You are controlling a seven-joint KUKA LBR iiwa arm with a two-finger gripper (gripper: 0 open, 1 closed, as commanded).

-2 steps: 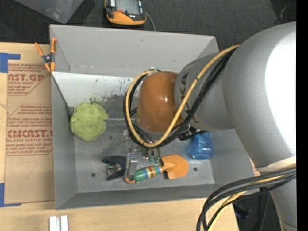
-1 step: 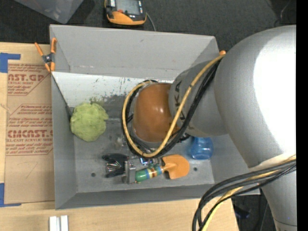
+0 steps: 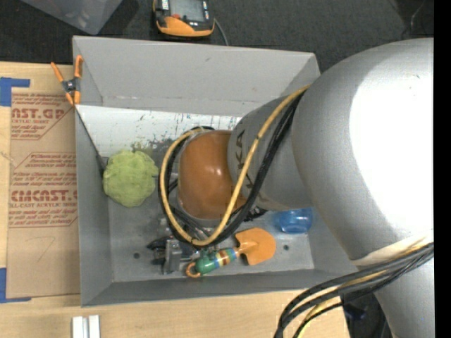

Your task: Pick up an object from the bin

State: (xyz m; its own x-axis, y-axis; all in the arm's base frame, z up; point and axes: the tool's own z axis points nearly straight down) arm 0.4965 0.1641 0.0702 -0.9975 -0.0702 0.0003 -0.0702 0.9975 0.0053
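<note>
My gripper (image 3: 166,249) is low over the bin floor near the front wall, left of the middle. Just to its right lies an orange toy scoop (image 3: 258,245) with a green and striped handle pointing at the gripper. A fuzzy light-green lump (image 3: 130,178) rests against the bin's left wall, up and to the left of the gripper and apart from it. Nothing shows in the gripper's grasp.
A pale blue, see-through thing (image 3: 293,222) peeks out from under the arm at the right of the bin. The arm, with its orange cover and looped cables, hides the bin's middle and right. Bare floor shows between the green lump and the gripper.
</note>
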